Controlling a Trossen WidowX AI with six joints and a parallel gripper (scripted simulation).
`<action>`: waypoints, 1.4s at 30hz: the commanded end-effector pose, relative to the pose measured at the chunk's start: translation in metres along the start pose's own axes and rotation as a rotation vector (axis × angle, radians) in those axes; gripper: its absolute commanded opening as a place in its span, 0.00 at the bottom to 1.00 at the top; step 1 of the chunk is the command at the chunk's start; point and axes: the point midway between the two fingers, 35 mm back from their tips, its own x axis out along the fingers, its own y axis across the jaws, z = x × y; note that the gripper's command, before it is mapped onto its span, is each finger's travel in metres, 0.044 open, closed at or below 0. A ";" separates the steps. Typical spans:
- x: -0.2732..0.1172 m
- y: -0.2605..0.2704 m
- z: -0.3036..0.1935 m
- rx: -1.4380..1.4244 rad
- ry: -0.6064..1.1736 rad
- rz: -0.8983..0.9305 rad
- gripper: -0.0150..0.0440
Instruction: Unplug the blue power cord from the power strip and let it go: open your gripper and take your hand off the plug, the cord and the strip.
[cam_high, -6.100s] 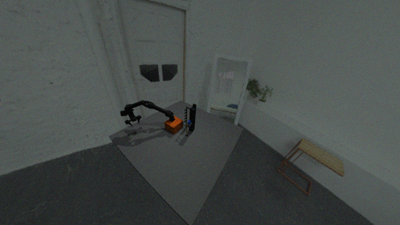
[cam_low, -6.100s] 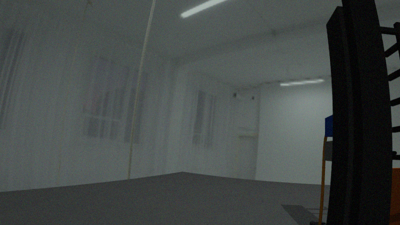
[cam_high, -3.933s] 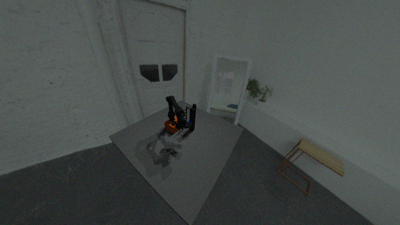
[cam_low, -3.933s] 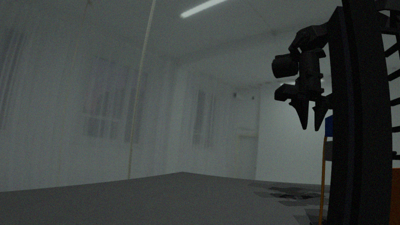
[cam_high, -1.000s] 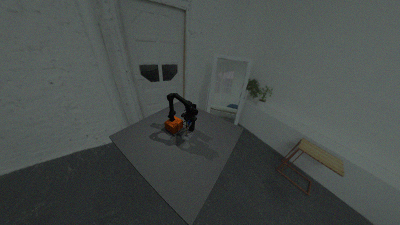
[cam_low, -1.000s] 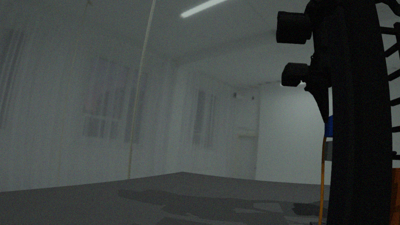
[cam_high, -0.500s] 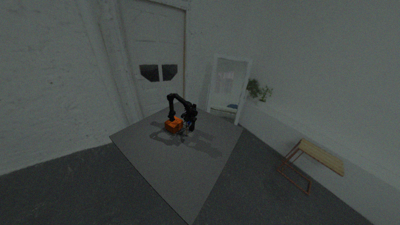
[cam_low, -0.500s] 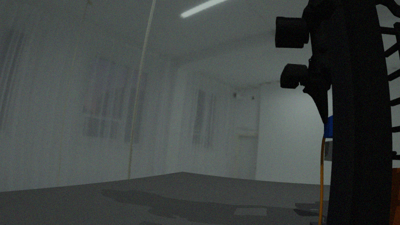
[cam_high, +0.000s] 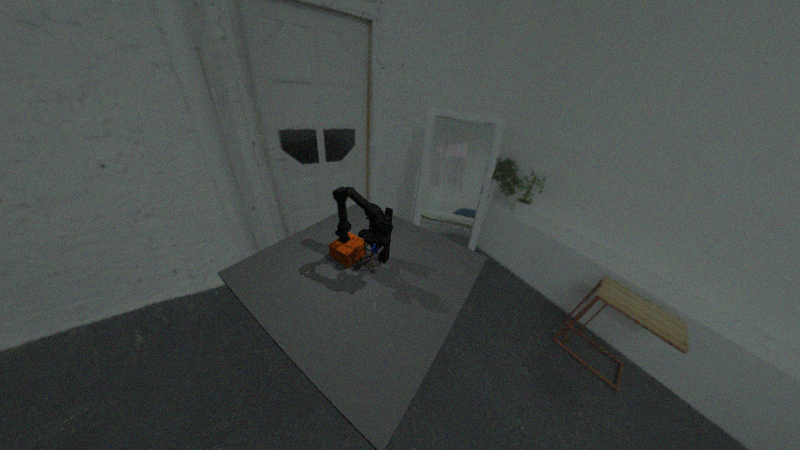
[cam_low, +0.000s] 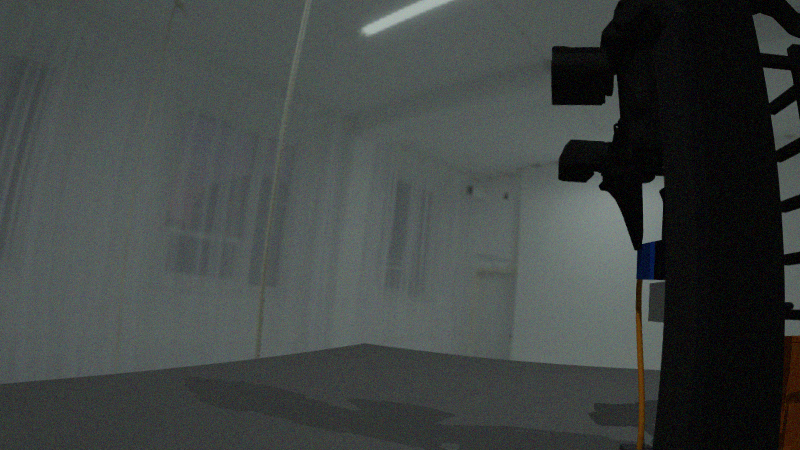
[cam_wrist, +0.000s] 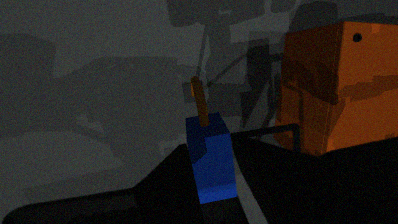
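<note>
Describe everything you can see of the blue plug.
The blue plug is a small, boxy block with flat faces and straight edges, plastic by its look. It is held off the table top, roughly upright, with an orange cord leaving its underside. A dark finger reaches its upper edge; whether it is gripped from both sides, I can't tell. Its prongs, if any, are hidden.
</note>
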 end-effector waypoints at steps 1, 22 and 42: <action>0.001 0.000 -0.001 0.004 0.000 0.001 0.65; -0.012 -0.001 0.059 0.005 -0.006 0.001 1.00; -0.012 -0.001 0.059 0.005 -0.006 0.001 1.00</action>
